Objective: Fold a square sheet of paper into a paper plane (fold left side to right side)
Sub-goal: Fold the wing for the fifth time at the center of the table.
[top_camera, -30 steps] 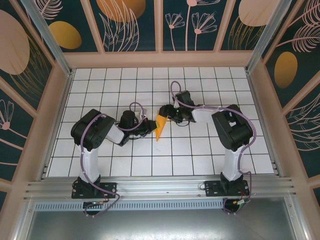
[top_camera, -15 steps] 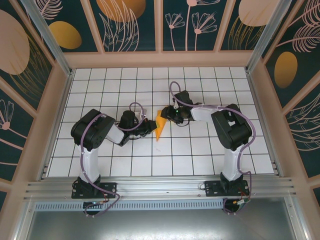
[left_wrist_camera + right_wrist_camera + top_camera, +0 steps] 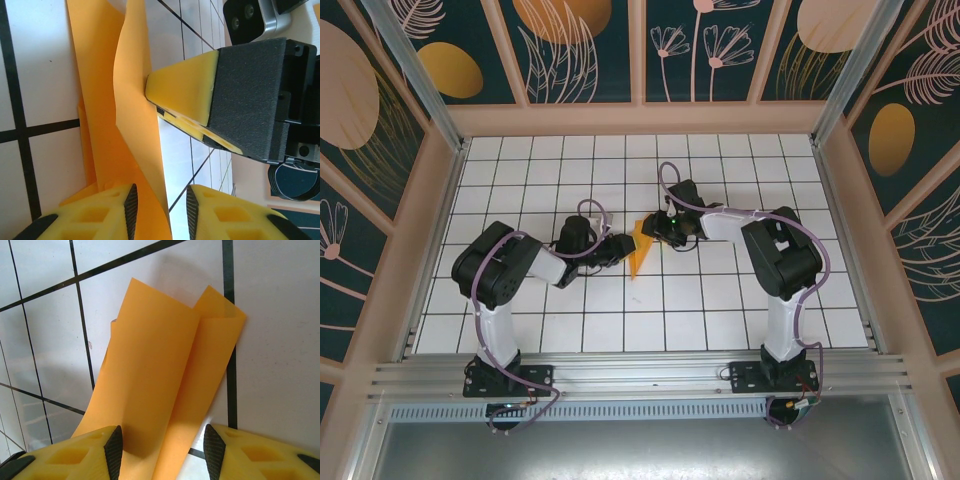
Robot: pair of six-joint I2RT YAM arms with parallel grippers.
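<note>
The paper plane (image 3: 638, 250) lies near the middle of the white tiled worktop (image 3: 720, 300), between the two tools. In the top view it is seen as a narrow orange-yellow wedge, its broad end away from the arm bases and its point toward them.

The left tool (image 3: 617, 247) is placed at the left edge of the paper plane and the right tool (image 3: 650, 228) at its broad far end.

In the left wrist view, the jaws of the left tool (image 3: 160, 205) are held apart. A raised layer of the paper plane (image 3: 100, 100) runs into the gap, and bare tile is visible beside it. The paper is not clamped. The yellow tip of the right tool (image 3: 152, 97) is seen touching the raised layer.

In the right wrist view, the jaws of the right tool (image 3: 162, 447) are likewise parted. The folded layers of the paper plane (image 3: 160, 380) are seen face-on between them, resting on the tiles.
</note>
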